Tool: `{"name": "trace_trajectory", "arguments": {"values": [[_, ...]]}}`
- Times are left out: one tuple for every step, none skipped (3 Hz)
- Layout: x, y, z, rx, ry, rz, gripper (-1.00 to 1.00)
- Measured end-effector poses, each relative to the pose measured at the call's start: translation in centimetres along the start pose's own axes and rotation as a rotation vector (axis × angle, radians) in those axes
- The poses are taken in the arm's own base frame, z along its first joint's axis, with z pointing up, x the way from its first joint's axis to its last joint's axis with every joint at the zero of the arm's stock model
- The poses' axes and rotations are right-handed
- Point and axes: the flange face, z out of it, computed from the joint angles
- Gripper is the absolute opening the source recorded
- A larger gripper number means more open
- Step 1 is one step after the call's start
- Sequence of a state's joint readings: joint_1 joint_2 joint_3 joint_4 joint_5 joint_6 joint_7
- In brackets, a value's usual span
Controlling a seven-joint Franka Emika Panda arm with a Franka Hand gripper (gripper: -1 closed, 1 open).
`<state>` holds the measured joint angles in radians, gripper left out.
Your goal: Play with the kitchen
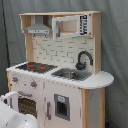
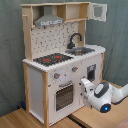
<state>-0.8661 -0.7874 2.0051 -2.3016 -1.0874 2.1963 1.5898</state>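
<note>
Though the jaws face the cabinet front in the second exterior view, their tips are lost against the white panel, so I cannot tell whether they are spread or pressed together. The gripper (image 2: 86,86) sits close to the lower front of the kitchen (image 2: 60,60), just beside the oven door (image 2: 63,96) and below the knobs (image 2: 56,76); contact not confirmed. Nothing appears carried.

Risk, as judged from here: the wrist is near the thin door panels, so a forward push off-line could glance off the oven handle or shove the whole light unit back on the desk (image 2: 30,120). A sideways sweep could also clip the small cupboard door (image 2: 91,71) next to it.

Arm pose: forearm comes in low from the second exterior view's right, wrist bent so the hand points roughly level at the cabinet. In the first exterior view only a white bulk of the arm (image 1: 12,115) shows at the lower left corner, in front of the kitchen.

The kitchen stands upright against a grey curtain (image 2: 10,50), hob (image 2: 52,59) and sink (image 2: 82,50) on top, grey hood (image 2: 49,21) above.
</note>
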Motion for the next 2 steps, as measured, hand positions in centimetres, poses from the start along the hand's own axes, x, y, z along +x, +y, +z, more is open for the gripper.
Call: {"name": "trace_trajectory", "arguments": {"values": [[1.4, 1.1, -1.2, -0.030, 0.037, -0.077, 1.00], [2.5, 1.9, -2.4, -0.048, 0.067, -0.135, 1.00]]}}
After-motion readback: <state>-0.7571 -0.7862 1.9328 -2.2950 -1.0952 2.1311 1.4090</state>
